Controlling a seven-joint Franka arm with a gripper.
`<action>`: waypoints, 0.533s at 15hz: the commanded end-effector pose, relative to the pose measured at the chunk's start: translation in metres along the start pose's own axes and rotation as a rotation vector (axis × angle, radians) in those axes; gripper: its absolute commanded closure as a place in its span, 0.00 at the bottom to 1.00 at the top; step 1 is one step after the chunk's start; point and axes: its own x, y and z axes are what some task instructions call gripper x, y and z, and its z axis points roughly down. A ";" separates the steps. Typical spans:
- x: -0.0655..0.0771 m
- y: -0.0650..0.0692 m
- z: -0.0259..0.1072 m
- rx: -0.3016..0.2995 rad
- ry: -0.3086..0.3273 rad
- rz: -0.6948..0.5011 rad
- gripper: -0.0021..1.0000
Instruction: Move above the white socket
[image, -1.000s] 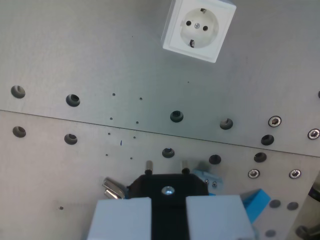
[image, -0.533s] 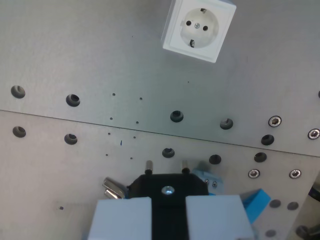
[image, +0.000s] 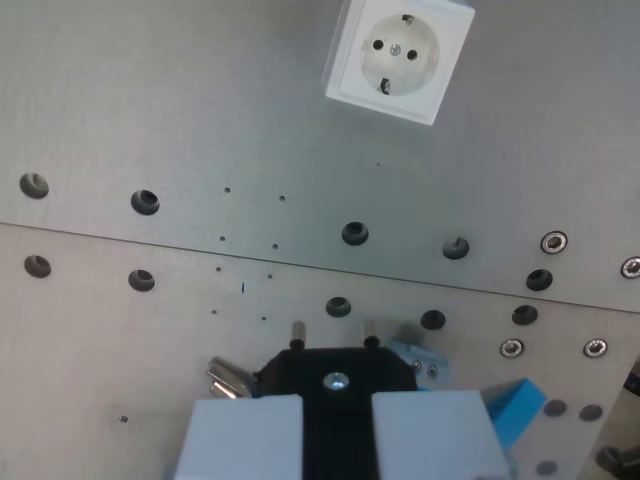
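Gripping a black plug (image: 336, 378) with two metal pins pointing far, the pale fingers (image: 240, 436) sit closed on it at the near edge. Far and slightly right lies the white socket (image: 398, 58), square, tilted, with a round recess, two holes and a centre screw. It rests on the grey metal bench (image: 150, 110), dotted with bolt holes and crossed by a seam.
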 end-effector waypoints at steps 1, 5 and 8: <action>0.003 0.004 0.012 -0.016 0.051 0.053 1.00; 0.004 0.007 0.023 -0.019 0.065 0.075 1.00; 0.004 0.009 0.033 -0.024 0.081 0.100 1.00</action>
